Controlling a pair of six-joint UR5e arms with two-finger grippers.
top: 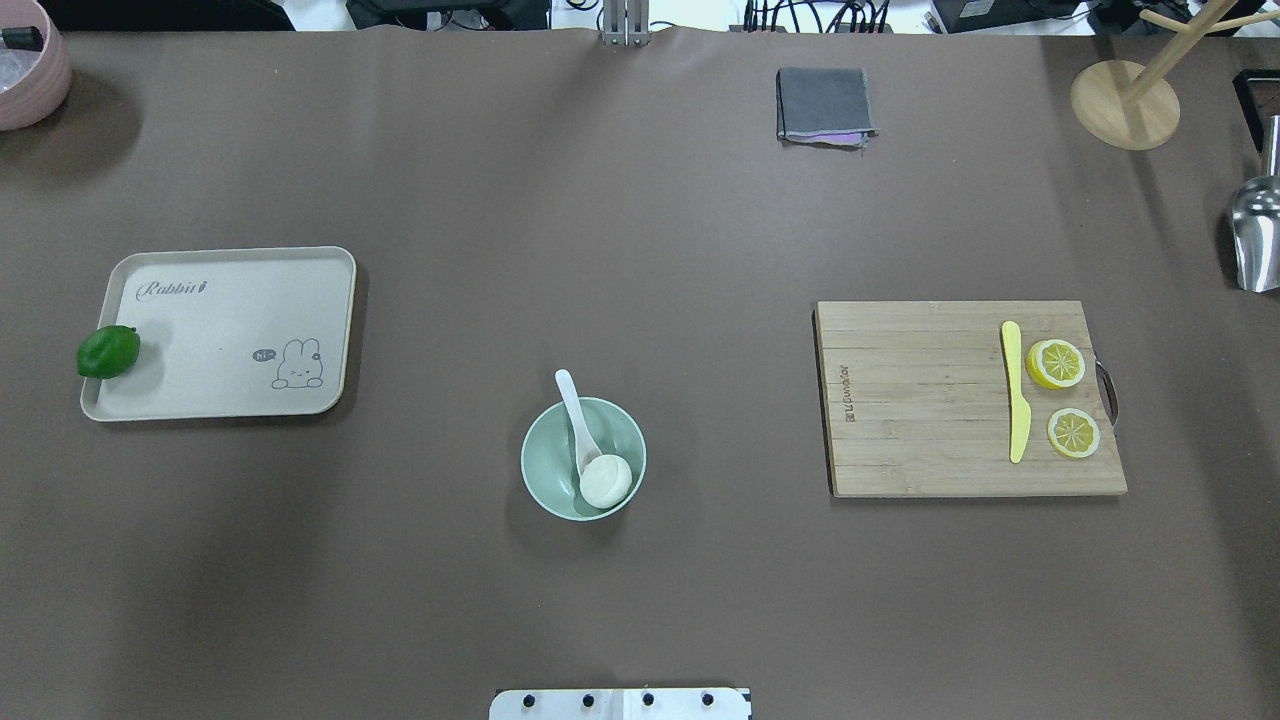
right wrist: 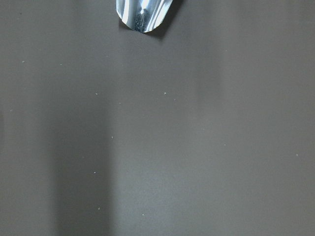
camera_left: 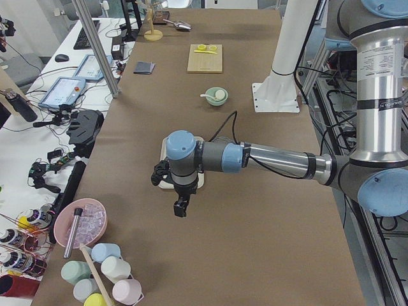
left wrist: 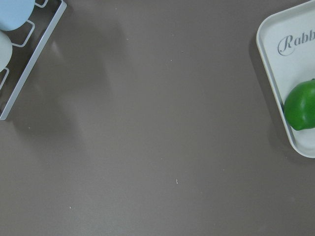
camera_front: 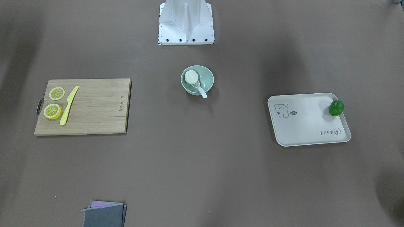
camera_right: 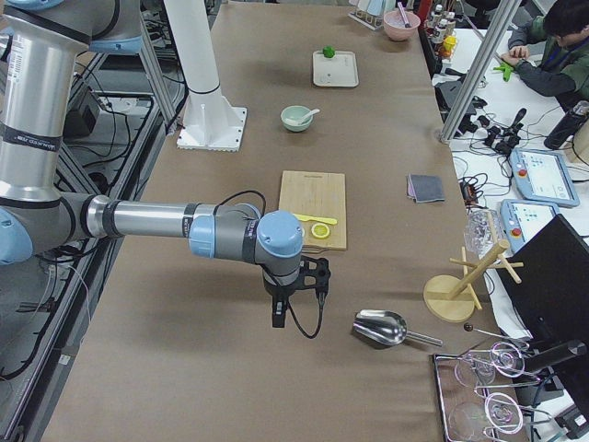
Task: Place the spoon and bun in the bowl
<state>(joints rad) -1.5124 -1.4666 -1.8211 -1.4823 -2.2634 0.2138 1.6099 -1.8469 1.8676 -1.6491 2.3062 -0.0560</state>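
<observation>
The pale mint-green bowl (top: 556, 462) stands at the table's middle, near the robot base; it also shows in the front view (camera_front: 206, 77). The white bun (top: 606, 481) lies inside it. The white spoon (top: 573, 402) rests in the bowl with its scoop against the bun and its handle over the far rim. The left gripper (camera_left: 181, 208) hangs over bare table past the tray, far from the bowl. The right gripper (camera_right: 278, 318) hangs over bare table past the cutting board. Neither shows in the overhead or front view, so I cannot tell whether either is open or shut.
A wooden cutting board (top: 920, 400) on the robot's right carries two lemon slices (top: 1056, 363) and a yellow knife (top: 1016, 390). A cream tray (top: 230, 330) on the left holds a green lime (top: 108, 351). A grey cloth (top: 823, 104), metal scoop (top: 1255, 235) and wooden stand (top: 1124, 103) sit far.
</observation>
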